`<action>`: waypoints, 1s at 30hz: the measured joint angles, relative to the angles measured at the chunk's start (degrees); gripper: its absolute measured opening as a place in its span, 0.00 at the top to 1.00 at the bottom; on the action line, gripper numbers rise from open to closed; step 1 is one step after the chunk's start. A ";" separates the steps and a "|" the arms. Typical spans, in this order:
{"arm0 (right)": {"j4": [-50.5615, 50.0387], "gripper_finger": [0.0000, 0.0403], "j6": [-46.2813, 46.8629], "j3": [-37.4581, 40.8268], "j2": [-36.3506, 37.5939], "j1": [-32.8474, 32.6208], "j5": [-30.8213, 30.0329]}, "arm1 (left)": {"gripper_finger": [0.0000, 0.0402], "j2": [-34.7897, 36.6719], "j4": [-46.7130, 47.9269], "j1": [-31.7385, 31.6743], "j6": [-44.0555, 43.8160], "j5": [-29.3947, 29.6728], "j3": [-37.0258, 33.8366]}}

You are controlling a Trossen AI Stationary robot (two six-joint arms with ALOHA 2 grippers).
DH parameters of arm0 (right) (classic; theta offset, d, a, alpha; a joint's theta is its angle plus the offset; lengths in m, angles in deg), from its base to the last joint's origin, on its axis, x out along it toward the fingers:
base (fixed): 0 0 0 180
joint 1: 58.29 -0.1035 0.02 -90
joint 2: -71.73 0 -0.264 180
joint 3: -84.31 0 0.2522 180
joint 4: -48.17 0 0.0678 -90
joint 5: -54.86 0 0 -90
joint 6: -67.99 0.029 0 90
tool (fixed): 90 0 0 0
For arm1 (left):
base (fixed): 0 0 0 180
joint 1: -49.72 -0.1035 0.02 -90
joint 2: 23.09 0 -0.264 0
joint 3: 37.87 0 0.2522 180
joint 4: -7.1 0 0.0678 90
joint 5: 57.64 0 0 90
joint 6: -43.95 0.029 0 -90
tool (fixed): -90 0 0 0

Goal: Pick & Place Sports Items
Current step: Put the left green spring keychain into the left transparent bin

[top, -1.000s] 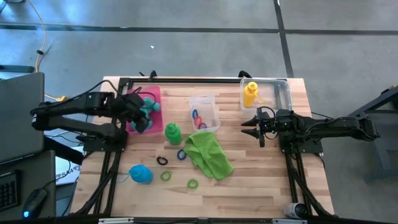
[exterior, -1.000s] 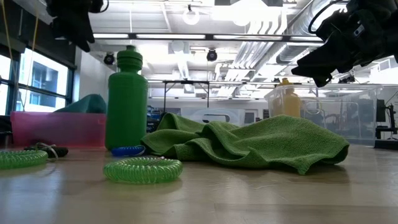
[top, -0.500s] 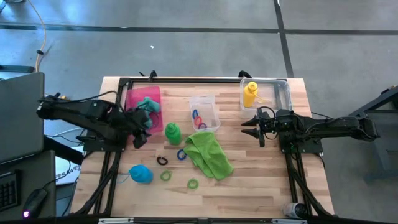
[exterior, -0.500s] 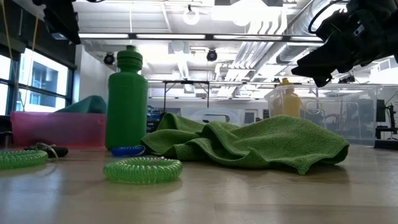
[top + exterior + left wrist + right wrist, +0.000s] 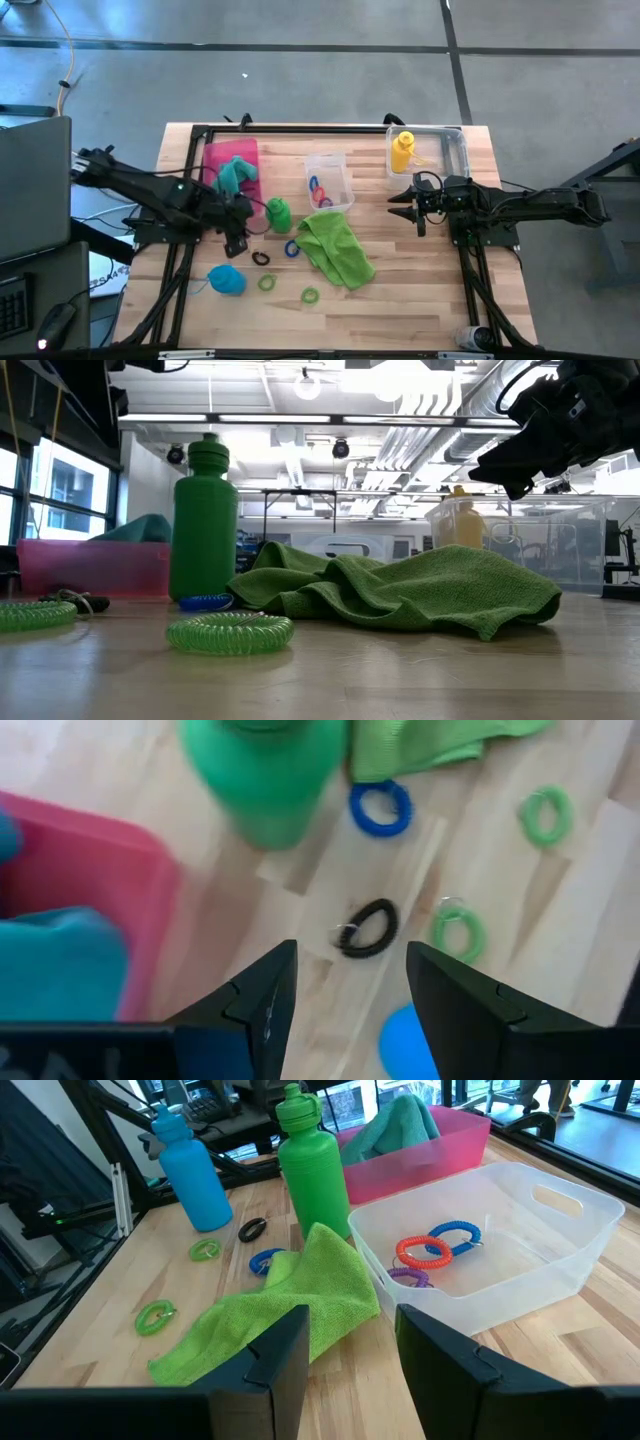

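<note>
Your left gripper [image 5: 345, 990] has swung off the pink tray [image 5: 215, 158] above the black ring [image 5: 367, 928], fingers spread and empty; the green bottle [image 5: 277, 212] nearby risks toppling.

No lettering, label, brand or number can be read anywhere here, neither on the plastic bottles, the boxes nor the wooden table.
</note>
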 joint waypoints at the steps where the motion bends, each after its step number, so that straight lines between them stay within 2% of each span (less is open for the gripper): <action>1: 0.02 0.65 0.00 -0.02 0.00 0.00 -0.02 | 0.54 -0.72 -0.92 0.30 0.00 -0.95 0.00; 7: 0.02 0.65 0.00 0.00 0.01 0.00 -0.02 | 0.54 -4.73 -6.66 1.32 -1.29 -5.22 0.04; 15: 0.02 0.65 0.00 -0.01 0.01 -0.01 -0.02 | 0.54 -9.17 -10.05 5.36 -5.79 -5.64 0.04; 23: 0.02 0.65 0.00 0.00 0.02 0.00 -0.01 | 0.54 -12.48 -15.90 11.46 -5.58 -5.66 0.04; 30: 0.02 0.65 0.00 0.00 0.01 -0.01 -0.01 | 0.54 -14.85 -18.36 13.74 -3.82 -5.68 0.60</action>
